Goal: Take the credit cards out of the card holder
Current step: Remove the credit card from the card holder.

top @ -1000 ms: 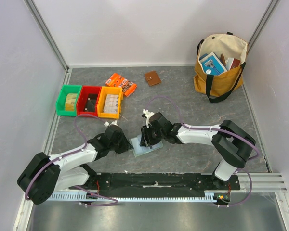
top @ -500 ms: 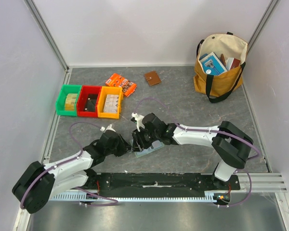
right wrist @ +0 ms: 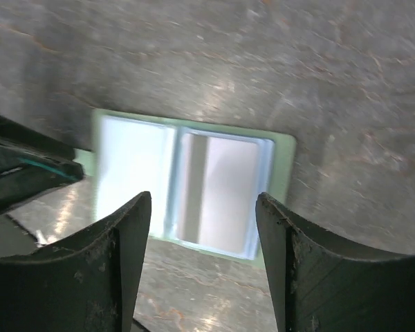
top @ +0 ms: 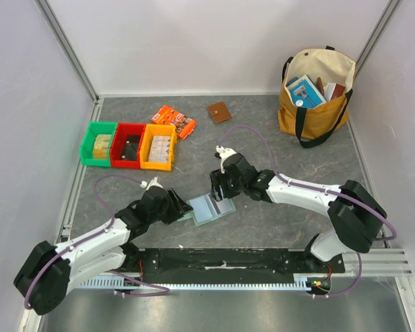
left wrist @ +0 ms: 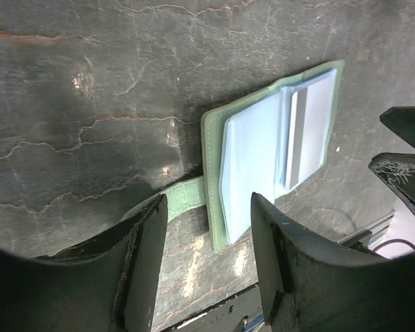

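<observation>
The card holder [top: 211, 207] lies open and flat on the table, with a pale green border and light-blue sleeve pockets. It shows in the left wrist view [left wrist: 263, 152] and the right wrist view [right wrist: 135, 176]. Its green side tab [left wrist: 183, 200] points toward my left gripper [top: 182, 208], which is open and empty at the holder's left edge [left wrist: 207, 256]. My right gripper [top: 220, 191] is open and empty just above the holder's far side [right wrist: 202, 204]. A grey strip [left wrist: 294, 138] shows inside one pocket. No tan-orange card is in view.
Green [top: 98, 144], red [top: 128, 145] and yellow [top: 158, 146] bins stand at the back left. An orange printed packet [top: 173, 120] and a brown square wallet [top: 219, 112] lie behind. A tan tote bag [top: 317, 93] with books stands at the back right.
My right gripper has pulled back and to the right, off the holder, which now lies uncovered and open. My left arm has shifted slightly, its gripper still at the holder's left edge.
</observation>
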`<state>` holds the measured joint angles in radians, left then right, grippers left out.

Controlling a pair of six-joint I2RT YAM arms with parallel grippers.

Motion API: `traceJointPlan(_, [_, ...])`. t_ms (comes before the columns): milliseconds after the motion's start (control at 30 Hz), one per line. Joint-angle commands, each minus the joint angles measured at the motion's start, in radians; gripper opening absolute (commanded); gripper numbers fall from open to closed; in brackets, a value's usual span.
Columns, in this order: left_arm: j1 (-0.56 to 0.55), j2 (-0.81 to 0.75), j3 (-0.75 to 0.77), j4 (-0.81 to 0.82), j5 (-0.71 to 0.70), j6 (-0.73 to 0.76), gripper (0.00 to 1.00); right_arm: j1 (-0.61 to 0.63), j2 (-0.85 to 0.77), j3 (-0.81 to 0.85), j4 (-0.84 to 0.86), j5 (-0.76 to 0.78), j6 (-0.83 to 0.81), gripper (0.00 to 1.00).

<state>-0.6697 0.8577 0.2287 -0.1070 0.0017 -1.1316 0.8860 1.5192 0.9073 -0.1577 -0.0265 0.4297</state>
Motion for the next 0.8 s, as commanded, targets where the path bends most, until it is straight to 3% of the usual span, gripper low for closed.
traceJointPlan(0, [0.001, 0.121, 0.057, 0.076, 0.029, 0.030, 0.57, -0.024, 0.015, -0.030, -0.022, 0.048, 0.007, 0.70])
traceJointPlan(333, [-0.001, 0.241, 0.051, 0.164, 0.052, 0.009, 0.40, -0.033, 0.056, -0.064, 0.010, 0.005, 0.017, 0.69])
traceJointPlan(533, [-0.002, 0.242, 0.047, 0.164, 0.057, 0.009, 0.36, -0.033, 0.050, -0.076, -0.005, 0.099, 0.035, 0.68])
traceJointPlan(767, [-0.001, 0.245, 0.044, 0.168, 0.066, 0.007, 0.34, -0.033, 0.068, -0.071, -0.009, 0.060, 0.021, 0.68])
